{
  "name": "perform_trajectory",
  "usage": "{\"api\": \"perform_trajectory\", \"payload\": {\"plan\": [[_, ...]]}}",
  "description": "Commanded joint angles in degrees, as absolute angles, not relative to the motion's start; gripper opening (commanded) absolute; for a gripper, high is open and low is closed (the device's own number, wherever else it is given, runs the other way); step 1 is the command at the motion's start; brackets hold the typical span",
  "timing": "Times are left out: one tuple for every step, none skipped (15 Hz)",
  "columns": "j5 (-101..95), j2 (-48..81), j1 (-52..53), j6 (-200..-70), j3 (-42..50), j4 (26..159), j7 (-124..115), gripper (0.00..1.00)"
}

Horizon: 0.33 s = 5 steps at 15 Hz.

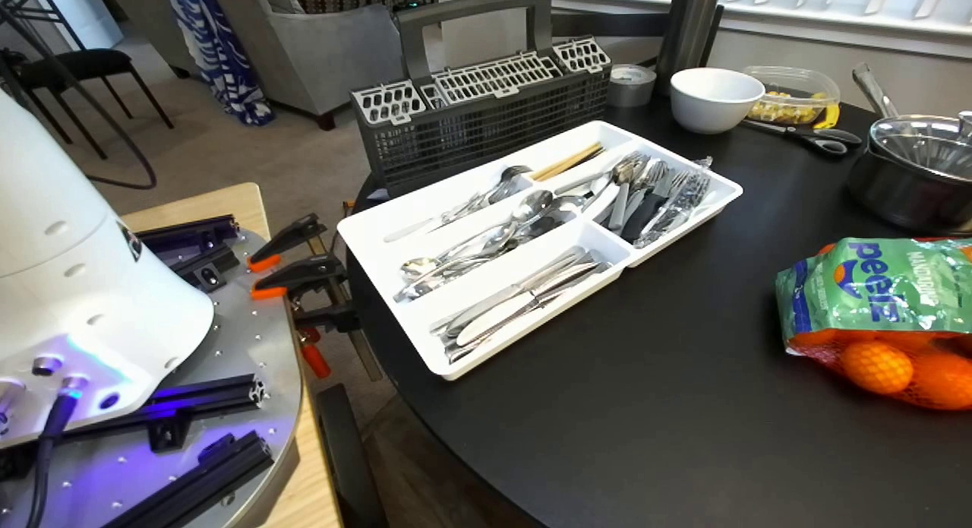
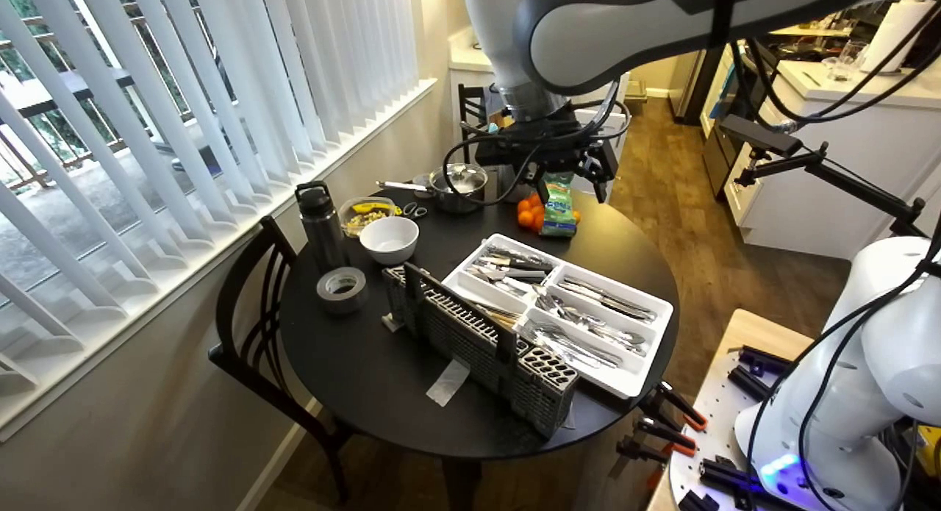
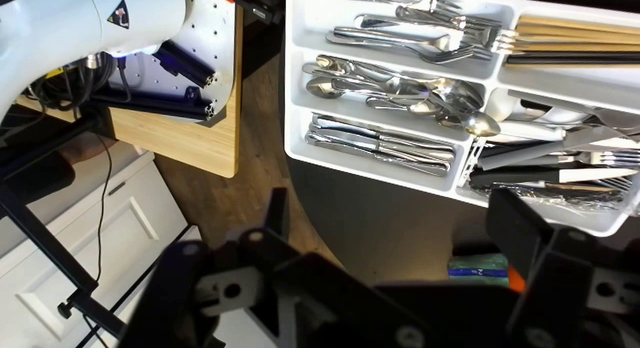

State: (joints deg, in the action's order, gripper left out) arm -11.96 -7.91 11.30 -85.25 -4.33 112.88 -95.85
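My gripper (image 3: 392,208) is open in the wrist view, its fingers wide apart with nothing between them. In an exterior view the gripper (image 2: 573,193) hangs high over the far part of the table, in front of the green bag of mandarins (image 2: 560,211). The bag's end (image 3: 477,272) shows beside the right finger. A white cutlery tray (image 1: 380,218) lies apart from the gripper; its compartments hold forks (image 3: 425,27), spoons (image 3: 400,90), knives (image 3: 380,145), chopsticks (image 3: 575,40) and mixed utensils (image 3: 550,152), some in clear wrap.
A dark dishwasher basket (image 2: 478,342) stands against the tray. Along the window side are a tape roll (image 2: 343,287), a steel bottle (image 2: 321,228), a white bowl (image 1: 714,99), a food container (image 1: 790,95), scissors (image 1: 824,140) and a lidded pot (image 1: 904,186). Clamps (image 1: 296,273) sit near the table edge.
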Motion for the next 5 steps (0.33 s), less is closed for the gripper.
{"api": "perform_trajectory", "payload": {"plan": [[-11.7,-8.2,9.2,-85.3,-6.3,113.1,-95.6,1.0],[-11.7,-8.2,9.2,-85.6,-6.3,113.3,-95.6,1.0],[-11.7,-8.1,9.1,-85.7,-6.3,113.5,-95.6,1.0],[-11.8,-7.9,9.1,-85.8,-6.3,113.5,-95.6,1.0],[-11.8,-7.9,9.1,-85.8,-6.3,113.5,-95.6,1.0]]}}
